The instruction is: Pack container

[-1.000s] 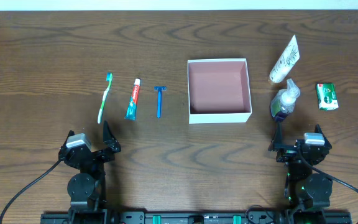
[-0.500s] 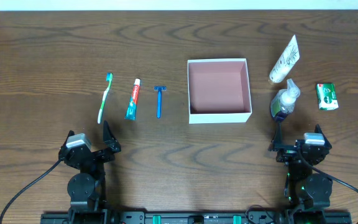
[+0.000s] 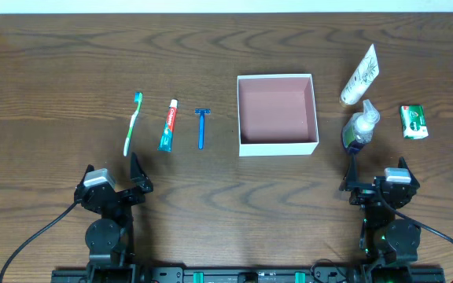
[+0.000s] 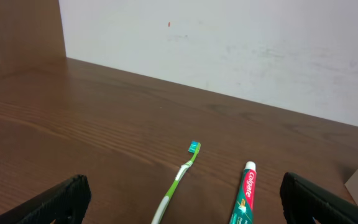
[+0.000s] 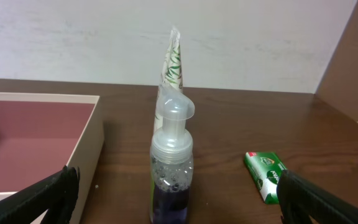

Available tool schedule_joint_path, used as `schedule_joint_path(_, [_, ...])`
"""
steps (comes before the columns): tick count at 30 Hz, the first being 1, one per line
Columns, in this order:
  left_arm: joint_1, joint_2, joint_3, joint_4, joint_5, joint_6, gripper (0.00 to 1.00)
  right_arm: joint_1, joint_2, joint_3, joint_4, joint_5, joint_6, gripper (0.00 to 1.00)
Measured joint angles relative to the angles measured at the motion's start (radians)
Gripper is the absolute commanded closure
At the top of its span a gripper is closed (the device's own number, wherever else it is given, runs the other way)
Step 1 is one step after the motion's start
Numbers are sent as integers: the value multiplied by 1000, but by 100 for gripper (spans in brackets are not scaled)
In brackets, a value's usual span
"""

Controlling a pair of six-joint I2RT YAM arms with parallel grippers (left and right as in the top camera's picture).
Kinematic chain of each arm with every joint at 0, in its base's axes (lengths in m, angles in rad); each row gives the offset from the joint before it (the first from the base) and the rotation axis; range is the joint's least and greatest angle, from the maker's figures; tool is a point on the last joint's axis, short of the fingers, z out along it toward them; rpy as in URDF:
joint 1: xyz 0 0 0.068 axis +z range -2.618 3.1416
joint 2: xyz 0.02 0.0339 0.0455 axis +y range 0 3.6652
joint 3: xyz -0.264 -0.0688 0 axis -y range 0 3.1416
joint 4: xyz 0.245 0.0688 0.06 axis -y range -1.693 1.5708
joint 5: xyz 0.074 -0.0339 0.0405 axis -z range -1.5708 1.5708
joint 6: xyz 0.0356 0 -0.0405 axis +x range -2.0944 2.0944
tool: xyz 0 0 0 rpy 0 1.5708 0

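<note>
The container (image 3: 278, 146), a square white-walled box with a pink-brown inside, sits empty at the table's middle; its corner shows in the right wrist view (image 5: 86, 143). Left of it lie a green toothbrush (image 3: 133, 123) (image 4: 178, 180), a toothpaste tube (image 3: 167, 125) (image 4: 244, 196) and a blue razor (image 3: 202, 127). Right of it are a white tube (image 3: 360, 75) (image 5: 169, 68), a pump bottle (image 3: 359, 127) (image 5: 172, 165) and a green soap packet (image 3: 414, 122) (image 5: 265, 175). My left gripper (image 3: 113, 177) (image 4: 185, 199) and right gripper (image 3: 374, 176) (image 5: 179, 193) are open and empty near the front edge.
A white wall (image 4: 229, 43) stands beyond the table's far edge. Bare wood tabletop (image 3: 242, 196) lies between the two arms. Cables run from each gripper's wrist at the front.
</note>
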Motion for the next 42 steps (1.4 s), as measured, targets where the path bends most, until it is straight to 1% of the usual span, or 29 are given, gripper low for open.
schedule_joint_path(32, [0, 0, 0, 7, 1, -9, 2, 0, 0, 0, 0, 0, 0, 1])
schedule_joint_path(34, [0, 0, -2, 24, 14, -16, 2, 0, 0, 0, 0, 0, 0, 1])
schedule_joint_path(36, [0, 0, -11, 83, 45, -20, 2, 0, 0, 0, 0, 0, 0, 1])
schedule_joint_path(40, [0, 1, -16, 264, 148, -19, 2, 0, 0, 0, 0, 0, 0, 1])
schedule_joint_path(42, [0, 4, -6, 289, 188, -16, 2, 0, 0, 0, 0, 0, 0, 1])
